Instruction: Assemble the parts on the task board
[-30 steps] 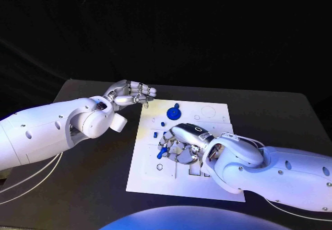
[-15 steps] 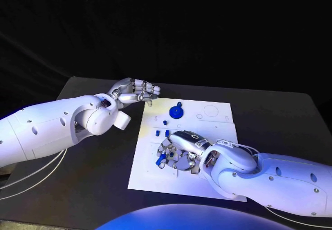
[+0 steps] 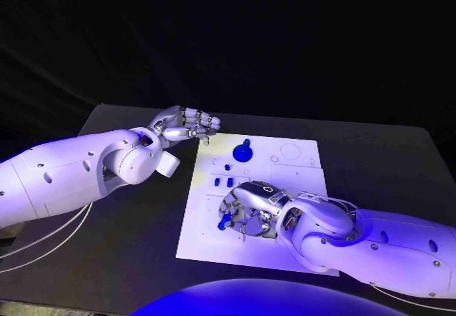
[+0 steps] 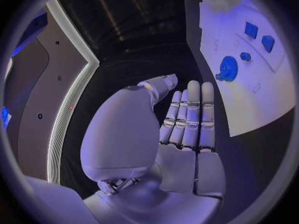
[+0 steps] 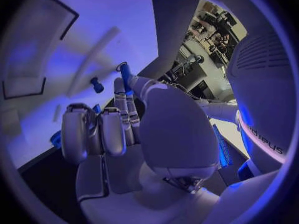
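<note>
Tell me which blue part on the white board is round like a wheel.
It is the blue disc near the board's far edge, also seen at. The other blue parts, like the small blocks, are small and not wheel-shaped.

A black table (image 3: pixel 124 263) stands against a dark backdrop, washed in blue-violet light. To one side, a pale lit strip (image 4: pixel 74 99) edges a wall panel.

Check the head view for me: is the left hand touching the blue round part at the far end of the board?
No. The left hand sits off the task board beside its far corner, clear of the blue round part.
</note>
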You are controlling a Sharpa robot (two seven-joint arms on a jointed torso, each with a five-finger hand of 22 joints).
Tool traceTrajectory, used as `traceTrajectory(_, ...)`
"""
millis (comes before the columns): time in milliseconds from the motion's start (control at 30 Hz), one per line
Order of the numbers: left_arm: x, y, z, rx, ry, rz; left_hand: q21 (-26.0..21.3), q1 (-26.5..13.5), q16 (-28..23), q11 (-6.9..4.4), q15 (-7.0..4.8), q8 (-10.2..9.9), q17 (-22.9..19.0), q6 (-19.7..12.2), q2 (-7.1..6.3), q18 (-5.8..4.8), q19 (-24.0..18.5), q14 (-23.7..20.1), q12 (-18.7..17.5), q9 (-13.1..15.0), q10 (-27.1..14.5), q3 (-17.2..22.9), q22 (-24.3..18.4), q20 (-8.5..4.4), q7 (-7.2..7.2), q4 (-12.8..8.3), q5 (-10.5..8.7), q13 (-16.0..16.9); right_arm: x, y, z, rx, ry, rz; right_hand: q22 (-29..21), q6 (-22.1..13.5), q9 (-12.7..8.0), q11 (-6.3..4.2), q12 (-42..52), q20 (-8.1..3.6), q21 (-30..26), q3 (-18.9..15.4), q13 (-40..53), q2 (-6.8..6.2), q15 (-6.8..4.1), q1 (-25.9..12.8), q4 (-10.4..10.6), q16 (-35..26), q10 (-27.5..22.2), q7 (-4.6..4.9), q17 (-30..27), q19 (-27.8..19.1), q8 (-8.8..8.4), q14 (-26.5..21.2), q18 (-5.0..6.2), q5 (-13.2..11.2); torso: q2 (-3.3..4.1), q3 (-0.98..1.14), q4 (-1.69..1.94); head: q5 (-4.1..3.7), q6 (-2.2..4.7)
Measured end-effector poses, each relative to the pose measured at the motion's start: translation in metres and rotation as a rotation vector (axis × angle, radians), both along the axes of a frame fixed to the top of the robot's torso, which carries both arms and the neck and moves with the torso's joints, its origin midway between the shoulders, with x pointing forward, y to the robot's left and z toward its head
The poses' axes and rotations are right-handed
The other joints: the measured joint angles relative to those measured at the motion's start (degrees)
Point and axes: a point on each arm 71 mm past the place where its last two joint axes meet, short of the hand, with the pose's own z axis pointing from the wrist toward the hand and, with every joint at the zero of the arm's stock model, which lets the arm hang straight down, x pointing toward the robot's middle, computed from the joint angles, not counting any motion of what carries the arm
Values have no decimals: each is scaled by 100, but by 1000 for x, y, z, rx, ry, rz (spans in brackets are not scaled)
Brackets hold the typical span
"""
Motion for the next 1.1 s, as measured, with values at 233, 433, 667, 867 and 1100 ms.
traceTrajectory(233,0,1,0,1,1,2,0,0,0,0,0,0,0,0,0,0,0,0,0,0,0,0,0,0,0,0,0,0,-2,-3,1,-24,-18,5,0,-10,1,0,0,0,0,7,0,15,0,-45,-8,0,0,10,0,0,0,0,0,-15,1,1,-1,3,-5)
traceTrajectory(433,0,2,0,2,2,4,0,0,0,0,0,0,1,0,0,0,0,0,0,0,0,0,0,0,0,0,0,0,-4,-4,2,-39,-32,11,0,-18,2,0,0,0,0,7,0,15,0,-45,-8,0,0,17,0,0,1,0,-1,-21,1,1,0,2,-5)
traceTrajectory(667,0,3,-1,3,3,4,0,-23,0,-21,0,0,-6,0,23,0,0,0,0,-5,-21,-16,-6,0,0,-16,0,0,-6,3,3,-61,-48,28,-1,-29,6,0,2,0,0,7,7,0,0,-105,-8,0,0,25,0,0,35,0,0,1,1,-2,-1,-9,-1)
traceTrajectory(867,0,2,-1,3,4,3,0,-23,0,-21,0,0,-7,0,23,0,0,0,0,-5,-21,-16,-6,0,0,-16,0,0,-7,9,3,-88,-58,43,-1,-47,7,10,3,0,0,6,14,0,0,-165,-8,0,10,27,0,0,60,0,0,2,-1,-7,0,-20,-8)
traceTrajectory(1100,0,2,-1,3,4,3,0,-23,0,-21,0,0,-6,0,23,0,0,0,0,-5,-20,-16,-6,0,0,-16,0,0,-8,14,2,-111,-69,56,-2,-91,369,47,-23,0,-40,6,17,-143,0,-356,-8,0,-8,51,-27,0,66,0,-1,3,-4,-10,5,-23,-17)
